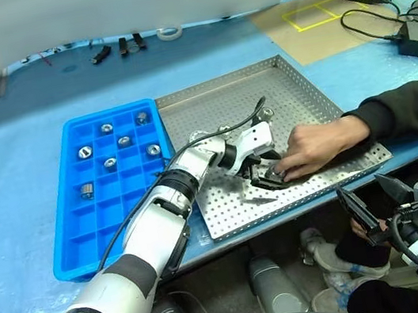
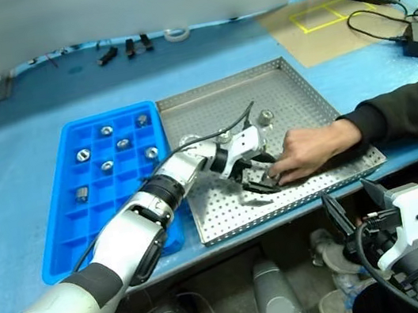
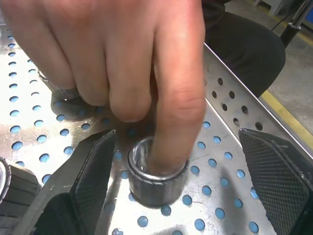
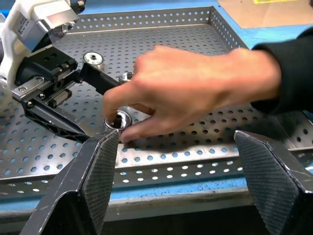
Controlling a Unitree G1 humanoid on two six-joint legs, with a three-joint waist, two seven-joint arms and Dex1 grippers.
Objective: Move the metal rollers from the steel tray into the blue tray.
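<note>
- Metal rollers: one [image 3: 157,178] stands upright on the steel tray [image 1: 294,90], between the left hand's [image 1: 267,175] spread fingers; person's hand [image 1: 312,147] has a fingertip in its hole, likely moving it.
- A few more rollers remain on that tray.
- Blue tray [image 1: 78,235] on the tabletop holds seven rollers, one per compartment.
- Right hand [image 1: 374,205] apart, empty, off the tray's near edge.

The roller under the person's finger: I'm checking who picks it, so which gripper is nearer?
Left. The left gripper straddles the roller on the steel tray; the right gripper hangs off the tray's near edge.
</note>
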